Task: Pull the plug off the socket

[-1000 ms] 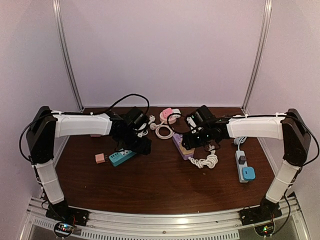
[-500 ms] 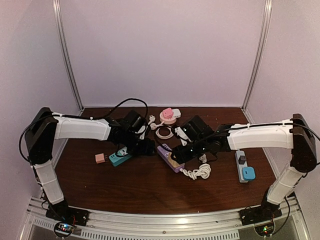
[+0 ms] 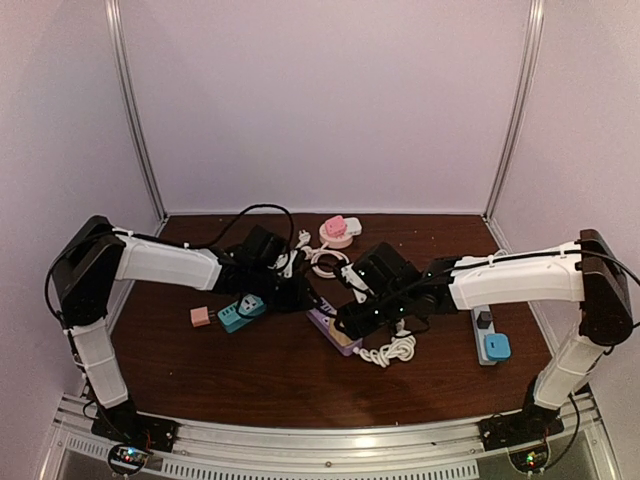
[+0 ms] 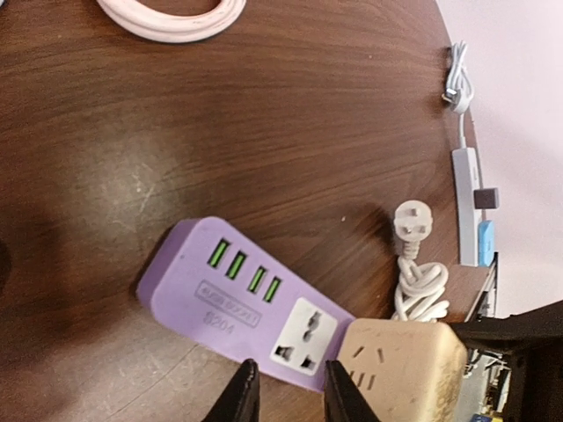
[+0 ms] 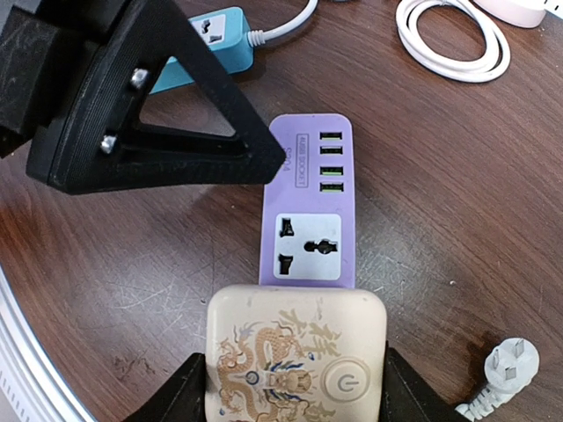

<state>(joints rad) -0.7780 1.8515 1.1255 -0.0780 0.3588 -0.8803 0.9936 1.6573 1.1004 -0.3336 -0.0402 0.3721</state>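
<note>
Right wrist view: the right fingers [image 5: 176, 397] are clamped on the two sides of the beige plug [image 5: 296, 356], which is seated in one end of the purple socket strip [image 5: 308, 202] lying mid-desk [image 5: 457, 220]. The left fingers [image 4: 239, 397] stand a narrow gap apart at the strip's long edge, just beside the plug. Whether they pinch the strip I cannot tell.

2 white-shelled arms [image 3: 165, 262], black joints, black left gripper [image 4: 290, 369]
</note>
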